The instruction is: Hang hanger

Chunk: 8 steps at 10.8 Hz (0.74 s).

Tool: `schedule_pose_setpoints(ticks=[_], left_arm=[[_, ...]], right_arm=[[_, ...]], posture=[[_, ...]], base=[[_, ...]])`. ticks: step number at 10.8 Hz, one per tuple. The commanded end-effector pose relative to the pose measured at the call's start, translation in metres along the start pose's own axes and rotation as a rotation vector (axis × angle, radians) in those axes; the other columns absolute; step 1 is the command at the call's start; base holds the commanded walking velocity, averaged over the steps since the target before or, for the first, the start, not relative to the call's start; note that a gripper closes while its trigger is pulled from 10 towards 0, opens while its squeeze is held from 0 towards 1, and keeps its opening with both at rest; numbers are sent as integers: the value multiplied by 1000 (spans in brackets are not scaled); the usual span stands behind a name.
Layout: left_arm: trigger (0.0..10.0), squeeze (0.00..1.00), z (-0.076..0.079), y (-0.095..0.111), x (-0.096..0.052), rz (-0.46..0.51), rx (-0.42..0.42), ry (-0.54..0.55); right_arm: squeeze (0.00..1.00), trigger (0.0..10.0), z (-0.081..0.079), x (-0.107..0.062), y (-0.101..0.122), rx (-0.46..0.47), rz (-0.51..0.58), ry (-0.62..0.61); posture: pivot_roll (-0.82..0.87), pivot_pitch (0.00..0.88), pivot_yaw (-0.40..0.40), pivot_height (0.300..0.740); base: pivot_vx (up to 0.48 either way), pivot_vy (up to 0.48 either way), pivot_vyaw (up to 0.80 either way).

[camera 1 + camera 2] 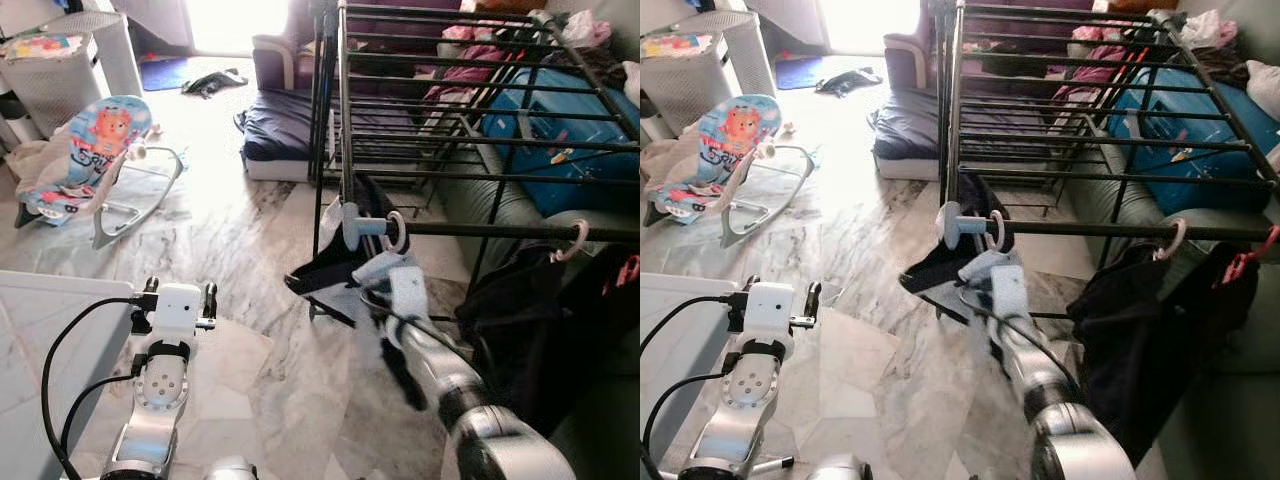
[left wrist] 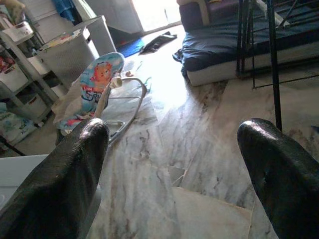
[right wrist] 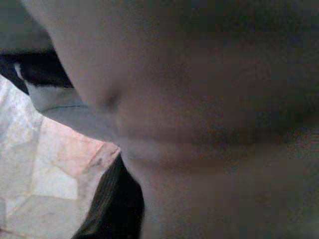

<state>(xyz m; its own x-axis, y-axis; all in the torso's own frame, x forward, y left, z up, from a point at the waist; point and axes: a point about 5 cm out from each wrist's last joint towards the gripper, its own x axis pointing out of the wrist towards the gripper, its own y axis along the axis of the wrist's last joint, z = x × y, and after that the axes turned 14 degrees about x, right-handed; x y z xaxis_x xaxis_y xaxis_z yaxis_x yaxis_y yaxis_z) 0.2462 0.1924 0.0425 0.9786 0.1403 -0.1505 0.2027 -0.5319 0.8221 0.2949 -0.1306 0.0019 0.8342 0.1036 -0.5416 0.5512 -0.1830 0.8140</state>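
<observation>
Marble floor (image 1: pixel 260 270) spreads below us; our right claw (image 1: pixel 392 290) reaches the hanger (image 1: pixel 395 232) on the rack (image 1: pixel 480 145), grip untellable; left claw (image 2: pixel 169 164) gapes wide. No writing is readable.

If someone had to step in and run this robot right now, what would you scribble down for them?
Left gripper: open, holding nothing, idle low over the marble floor.
Right gripper: raised to the front rail of the black drying rack, buried in pale cloth; fingers hidden.
Hanger: its pale hook is looped over the rail near the left corner, garment hanging below.
Done: the hook looks seated.
Left: probably let go and draw the right arm back, then check that it stays.
</observation>
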Motion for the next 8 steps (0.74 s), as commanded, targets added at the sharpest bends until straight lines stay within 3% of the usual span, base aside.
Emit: schedule_pose_setpoints(ticks=[1,3,5,6,8], left_arm=[[10000,0,0,3,-1,19,-7,-17],[10000,0,3,7,-4,48,21,-38],[10000,0,7,5,-8,46,-34,-100],[10000,0,6,6,-7,48,-5,-82],[10000,0,6,6,-5,46,25,-74]], right_arm=[[1000,10000,2,-2,2,7,16,9],[1000,10000,6,-11,4,10,65,38],[1000,10000,7,-24,10,19,148,95],[1000,10000,11,-31,16,43,201,98],[1000,10000,24,-49,21,-5,277,107]], posture=[[36,0,-32,740],[28,0,-39,740],[22,0,-39,740],[17,0,-40,740],[7,0,-36,740]], base=[[0,0,0],[0,0,0],[0,0,0],[0,0,0],[0,0,0]])
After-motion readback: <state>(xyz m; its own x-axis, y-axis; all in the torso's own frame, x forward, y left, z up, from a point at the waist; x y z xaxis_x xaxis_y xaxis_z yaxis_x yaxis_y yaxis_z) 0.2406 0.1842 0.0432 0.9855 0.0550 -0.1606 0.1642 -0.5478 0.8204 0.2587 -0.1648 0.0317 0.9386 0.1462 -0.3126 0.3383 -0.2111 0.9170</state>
